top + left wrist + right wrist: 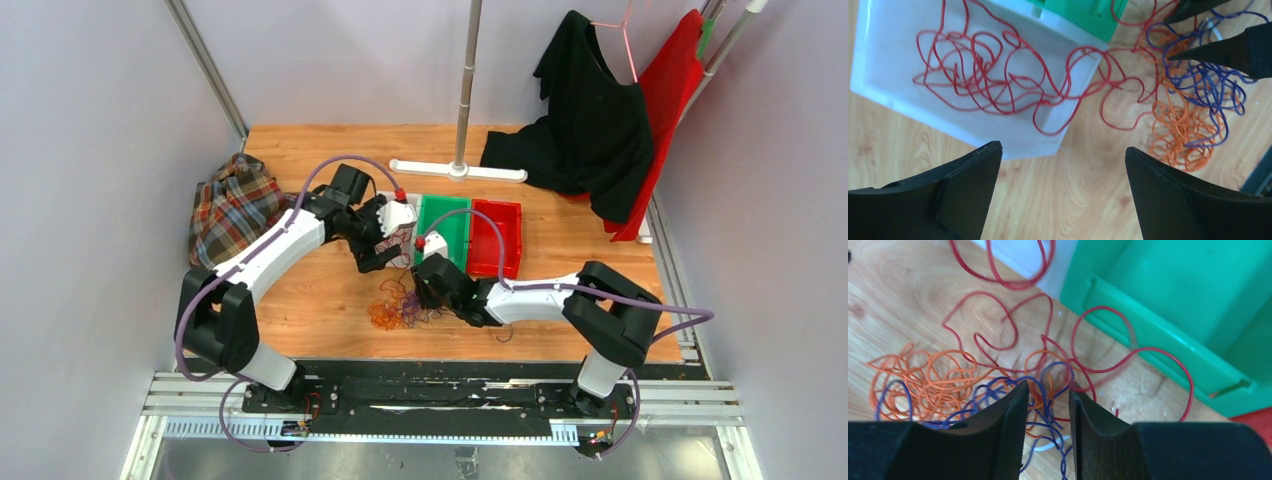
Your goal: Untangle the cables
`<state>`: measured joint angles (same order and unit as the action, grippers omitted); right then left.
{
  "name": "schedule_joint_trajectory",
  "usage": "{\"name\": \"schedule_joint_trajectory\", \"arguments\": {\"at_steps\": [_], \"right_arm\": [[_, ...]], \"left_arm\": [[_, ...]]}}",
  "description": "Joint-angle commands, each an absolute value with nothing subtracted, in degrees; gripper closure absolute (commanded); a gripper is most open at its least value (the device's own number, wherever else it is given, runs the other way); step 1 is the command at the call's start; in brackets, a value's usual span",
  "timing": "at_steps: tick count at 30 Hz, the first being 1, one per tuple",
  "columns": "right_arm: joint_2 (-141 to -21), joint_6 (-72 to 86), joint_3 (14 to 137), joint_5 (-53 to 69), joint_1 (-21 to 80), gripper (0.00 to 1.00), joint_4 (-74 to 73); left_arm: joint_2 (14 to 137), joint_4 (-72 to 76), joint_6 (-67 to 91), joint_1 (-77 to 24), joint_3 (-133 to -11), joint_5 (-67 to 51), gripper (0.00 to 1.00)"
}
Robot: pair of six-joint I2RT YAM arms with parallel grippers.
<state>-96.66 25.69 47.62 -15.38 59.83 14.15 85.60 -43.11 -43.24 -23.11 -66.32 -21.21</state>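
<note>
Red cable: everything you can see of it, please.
The red cable is thin, glossy, plastic-looking wire in loose tangled loops. Most lies in the white bin; a run crosses the bin's corner onto the wooden table, curling beside the green bin. There it crosses the orange cable and purple cable. The open left gripper hovers over it without touching. The right gripper, jaws slightly apart, sits at the crossing; contact with red is unclear.

Cables (1183, 125) lie on the table (1088, 190), some apparently in a bin (883, 60).
</note>
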Motion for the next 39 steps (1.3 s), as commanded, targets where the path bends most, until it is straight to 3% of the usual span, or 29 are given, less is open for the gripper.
{"name": "schedule_joint_trajectory", "arguments": {"at_steps": [1,11,14,20,28,30,39], "right_arm": [[-95.02,28.54,42.55,-15.16,58.98,0.65,19.06],[-86.73,33.58,33.94,-14.07,59.14,0.68,18.2],[-84.62,34.55,32.02,-14.0,59.15,0.68,18.06],[-83.47,34.93,31.11,-13.83,59.15,0.67,18.33],[-82.22,35.05,30.79,-14.03,59.15,0.68,17.88],[-81.82,34.79,30.93,-14.38,59.15,0.68,17.53],[-75.99,30.8,34.57,-15.12,55.27,0.64,12.48]], "left_arm": [[87.92,-30.63,-44.4,-26.57,-64.52,-18.89,0.02],[96.28,-22.74,-45.87,-29.0,-65.82,-16.36,0.0],[97.5,-21.71,-45.63,-29.03,-65.51,-16.31,0.04],[99.47,-22.0,-45.48,-29.0,-66.57,-16.02,0.33],[101.87,-30.88,-47.41,-28.93,-71.13,-18.21,0.92],[101.72,-32.57,-46.74,-28.92,-72.1,-19.08,0.98],[97.9,-31.17,-42.92,-28.92,-71.97,-18.73,0.99]]}}
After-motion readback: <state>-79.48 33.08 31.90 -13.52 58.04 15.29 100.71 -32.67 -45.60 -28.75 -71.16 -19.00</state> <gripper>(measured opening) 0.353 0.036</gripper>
